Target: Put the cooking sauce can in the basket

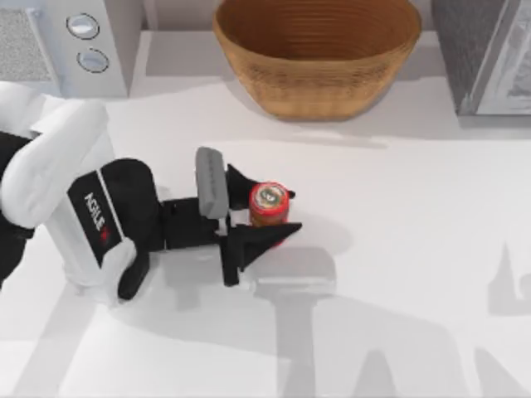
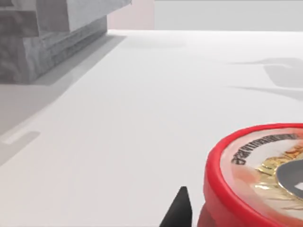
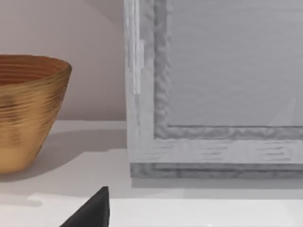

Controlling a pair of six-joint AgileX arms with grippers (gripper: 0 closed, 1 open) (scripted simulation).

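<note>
Left gripper (image 1: 270, 217), jaws straddling the upright can (image 1: 269, 204) on the counter (image 1: 398, 249); basket (image 1: 317, 62) well behind.

A rendered kitchen counter: a white appliance with two dials (image 1: 87, 41) stands beside a wicker basket (image 1: 319, 58).

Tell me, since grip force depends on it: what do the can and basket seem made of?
Cooking sauce can: likely metal, with a glossy red wall, printed label and shiny silver-gold top. Basket: woven wicker by its tan ribbed weave. The left gripper straddles the can.
</note>
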